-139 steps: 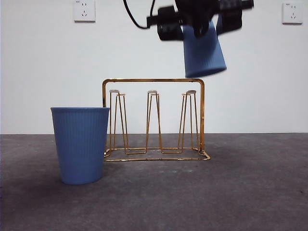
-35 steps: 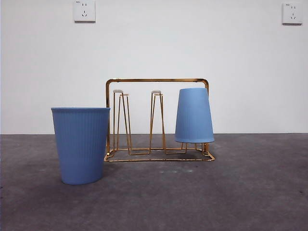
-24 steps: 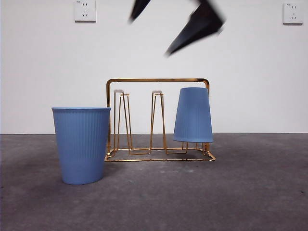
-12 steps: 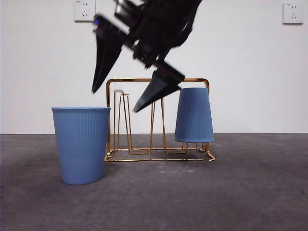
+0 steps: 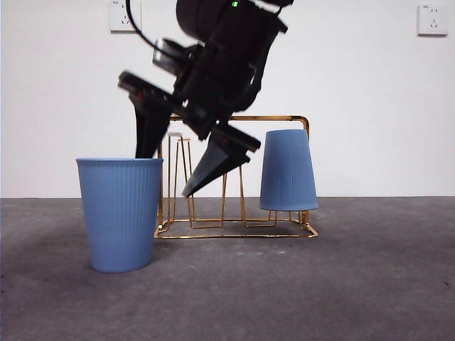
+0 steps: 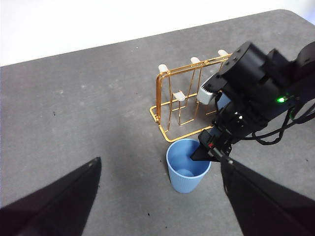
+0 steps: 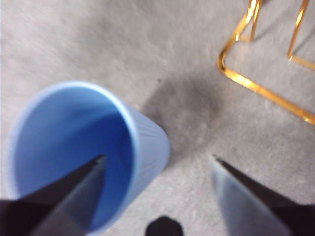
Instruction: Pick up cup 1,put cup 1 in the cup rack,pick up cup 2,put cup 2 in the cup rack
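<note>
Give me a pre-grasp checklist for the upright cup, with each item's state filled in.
1. Right gripper jaws open: ok.
2. Jaws straddle the wall of the upright cup, one inside and one outside: ok, as the right wrist view shows.
3. Cup standing upright on the table: ok.
4. First cup upside down at the end of the cup rack away from the upright cup: ok.
5. Bare prongs left for the second cup: ok.
6. Left gripper waiting high above, out of the way: ok.

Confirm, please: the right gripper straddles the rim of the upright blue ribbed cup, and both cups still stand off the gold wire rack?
Not quite: one ribbed blue cup already sits upside down on the gold wire rack, as the front view shows. The right gripper does straddle the upright blue ribbed cup.
</note>
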Robot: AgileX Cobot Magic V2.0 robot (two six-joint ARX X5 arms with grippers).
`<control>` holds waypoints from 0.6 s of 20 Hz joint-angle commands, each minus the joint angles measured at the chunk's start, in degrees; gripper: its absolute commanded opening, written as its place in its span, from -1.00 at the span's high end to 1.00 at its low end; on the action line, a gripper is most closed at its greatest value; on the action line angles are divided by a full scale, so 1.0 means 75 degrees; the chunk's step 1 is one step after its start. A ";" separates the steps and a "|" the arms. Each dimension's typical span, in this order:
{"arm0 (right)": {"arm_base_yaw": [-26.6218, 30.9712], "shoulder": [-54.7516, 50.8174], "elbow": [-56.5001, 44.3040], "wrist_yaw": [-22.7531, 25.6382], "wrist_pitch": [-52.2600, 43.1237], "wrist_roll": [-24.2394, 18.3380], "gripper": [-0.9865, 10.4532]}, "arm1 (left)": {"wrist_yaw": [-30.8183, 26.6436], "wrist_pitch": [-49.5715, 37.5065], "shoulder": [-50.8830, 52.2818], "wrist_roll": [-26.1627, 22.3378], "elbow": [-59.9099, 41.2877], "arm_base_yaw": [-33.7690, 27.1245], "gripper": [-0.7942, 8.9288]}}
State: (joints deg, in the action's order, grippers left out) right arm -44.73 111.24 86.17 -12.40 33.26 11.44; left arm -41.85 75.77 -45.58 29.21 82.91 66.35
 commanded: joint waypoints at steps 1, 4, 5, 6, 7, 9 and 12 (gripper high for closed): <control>-0.0041 0.0163 -0.0023 0.0012 -0.0041 0.0085 0.30 | -0.0017 -0.0041 -0.0058 0.0047 -0.0061 0.0017 0.00; -0.0044 0.0184 -0.0023 -0.0038 -0.0111 0.0044 0.71 | -0.0020 -0.0041 -0.0152 0.0047 -0.0061 0.0017 0.00; -0.0044 0.0184 -0.0023 -0.0117 -0.0166 0.0023 0.80 | -0.0020 -0.0041 -0.0181 0.0050 -0.0061 0.0017 0.00; -0.0041 0.0184 -0.0023 -0.0274 -0.0242 -0.0003 0.85 | -0.0020 -0.0044 -0.0207 0.0055 -0.0061 0.0017 0.00; -0.0041 0.0184 -0.0023 -0.0475 -0.0332 -0.0003 0.85 | -0.0020 -0.0067 -0.0259 0.0055 -0.0061 0.0017 0.00; -0.0041 0.0184 -0.0023 -0.0711 -0.0367 -0.0003 0.85 | -0.0003 -0.0172 -0.0353 0.0052 -0.0061 0.0017 0.00; -0.0044 0.0079 -0.0023 -0.0746 0.0087 -0.0224 0.85 | -0.0009 -0.0446 -0.0472 0.0020 -0.0061 0.0017 0.00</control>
State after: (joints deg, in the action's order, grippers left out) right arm -44.93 111.87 86.17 -17.82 34.20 10.63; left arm -41.67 72.77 -49.17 29.21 82.91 66.35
